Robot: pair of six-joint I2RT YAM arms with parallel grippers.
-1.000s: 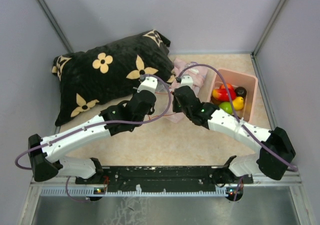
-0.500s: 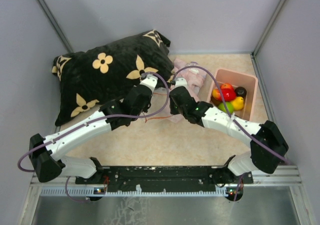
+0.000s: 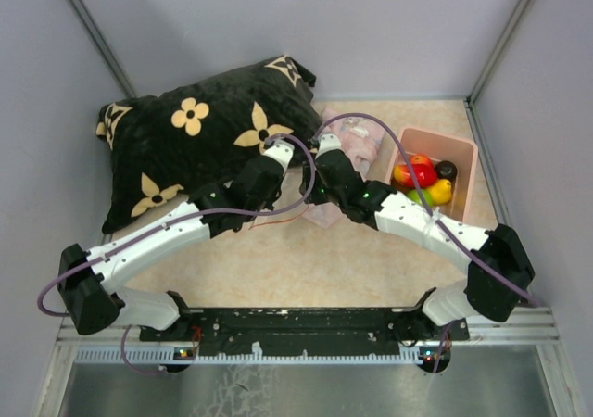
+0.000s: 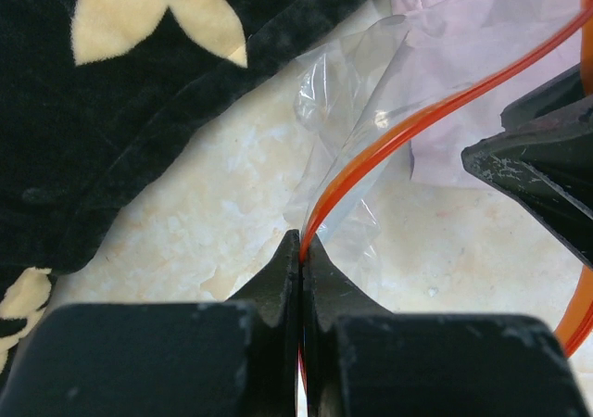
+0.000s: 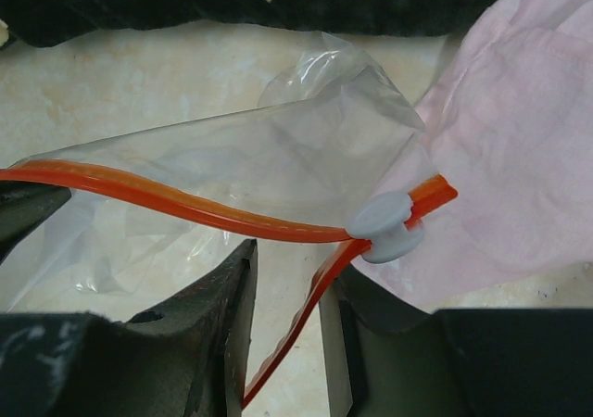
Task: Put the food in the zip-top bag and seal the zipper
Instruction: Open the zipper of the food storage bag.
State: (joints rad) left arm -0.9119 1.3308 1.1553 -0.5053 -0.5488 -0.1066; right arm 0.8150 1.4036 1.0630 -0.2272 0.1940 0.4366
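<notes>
The clear zip-top bag [image 3: 318, 215] is held up above the table, partly over a pale pink cloth [image 3: 357, 139]. My left gripper [image 3: 281, 156] is shut on the orange-red zipper [image 4: 398, 134]; in the left wrist view [image 4: 302, 246] the strip runs out from between its closed jaws. My right gripper [image 3: 317, 156] is open in the right wrist view [image 5: 289, 269]. One side of the zipper [image 5: 185, 199] hangs loose in the gap between its jaws, just below the grey slider [image 5: 384, 224]. The bag's mouth [image 5: 259, 157] is parted and holds nothing I can see. The food [image 3: 422, 178] sits in a pink bin [image 3: 463, 157].
A large black pillow with cream flowers [image 3: 195, 139] lies at the back left, close behind both grippers. The pink bin stands at the right near the side wall. Grey walls close in the back and both sides.
The right wrist has moved closer to the left one, which has come down slightly. The right arm swung left. The orange strip below the left wrist has shifted with them.
</notes>
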